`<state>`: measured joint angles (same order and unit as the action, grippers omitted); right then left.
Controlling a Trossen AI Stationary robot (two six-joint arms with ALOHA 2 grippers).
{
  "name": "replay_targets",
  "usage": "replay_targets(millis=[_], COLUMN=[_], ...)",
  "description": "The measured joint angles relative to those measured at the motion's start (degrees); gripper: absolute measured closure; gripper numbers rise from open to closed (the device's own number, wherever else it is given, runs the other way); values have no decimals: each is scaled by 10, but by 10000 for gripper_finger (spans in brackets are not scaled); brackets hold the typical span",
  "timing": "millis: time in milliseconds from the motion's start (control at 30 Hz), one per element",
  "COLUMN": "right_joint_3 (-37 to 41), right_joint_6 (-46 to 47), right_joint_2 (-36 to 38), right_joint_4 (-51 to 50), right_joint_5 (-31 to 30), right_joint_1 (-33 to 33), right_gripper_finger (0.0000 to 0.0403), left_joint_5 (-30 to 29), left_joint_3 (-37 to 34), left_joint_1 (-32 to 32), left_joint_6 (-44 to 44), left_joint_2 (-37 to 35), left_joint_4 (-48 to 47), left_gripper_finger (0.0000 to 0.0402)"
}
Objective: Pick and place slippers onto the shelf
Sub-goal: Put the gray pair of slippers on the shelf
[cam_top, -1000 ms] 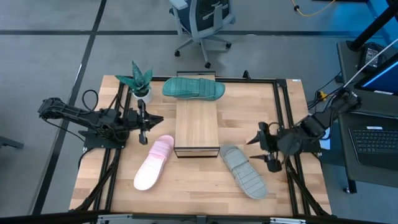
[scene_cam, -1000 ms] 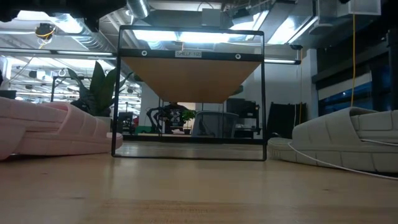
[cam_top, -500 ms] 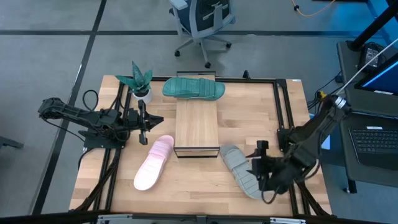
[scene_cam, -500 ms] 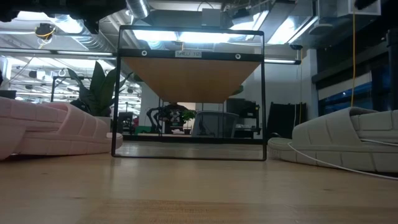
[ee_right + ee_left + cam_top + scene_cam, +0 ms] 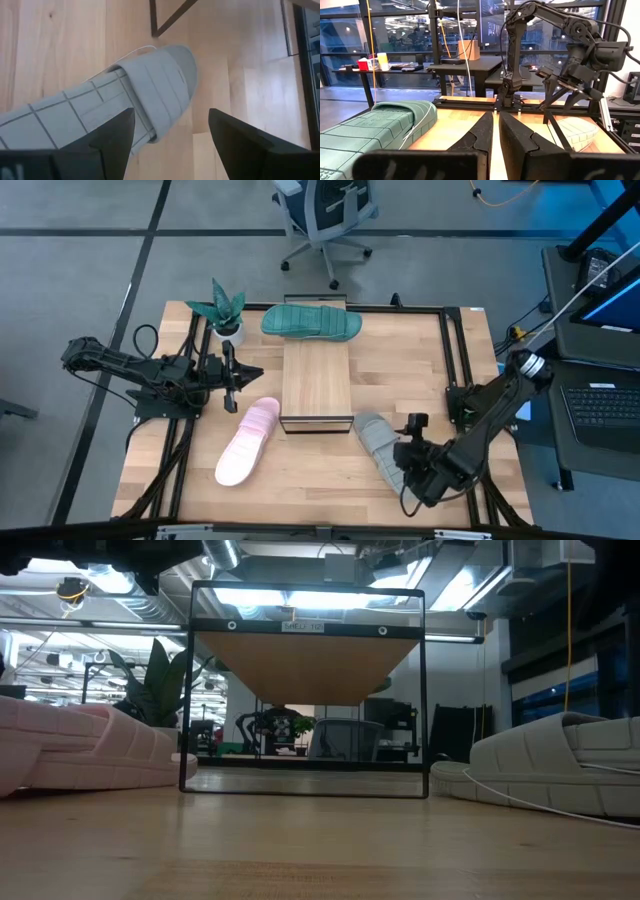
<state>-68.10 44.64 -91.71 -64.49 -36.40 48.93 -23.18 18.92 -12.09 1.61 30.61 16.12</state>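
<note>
- The right gripper hangs above the toe end of the light grey rubbery ribbed slipper, fingers spread wide, grasping nothing.
- This slipper lies on the wooden table, near the right front corner of the low light-wood shelf.
- The pale pink slipper lies left of the shelf; the teal green slipper lies on its back end.
- The left gripper waits at the left side, fingers nearly closed, empty.

Label on the shelf: I see a small strip on its top front edge, seemingly "SHELF", too small for me to be sure.
Other text: none I can read.
</note>
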Motion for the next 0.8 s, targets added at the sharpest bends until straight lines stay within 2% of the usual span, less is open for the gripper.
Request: replay_targets(millis=[200, 400, 567, 800], right_joint_3=[0, 0, 0, 0], right_joint_6=[-4, -61, -87, -91], right_joint_2=[-26, -53, -78, -93], right_joint_4=[11, 41, 47, 51], right_joint_5=[0, 33, 35, 40], right_joint_1=[-11, -33, -50, -67], right_gripper_finger=[147, 147, 147, 147], left_joint_5=[0, 0, 3, 3], left_joint_3=[0, 0, 0, 0], left_joint_1=[0, 0, 0, 0], left_joint_6=[0, 0, 1, 1], left_joint_2=[0, 0, 0, 0], left_joint_4=[-1, -3, -5, -7], left_gripper_finger=[376, 376, 376, 376])
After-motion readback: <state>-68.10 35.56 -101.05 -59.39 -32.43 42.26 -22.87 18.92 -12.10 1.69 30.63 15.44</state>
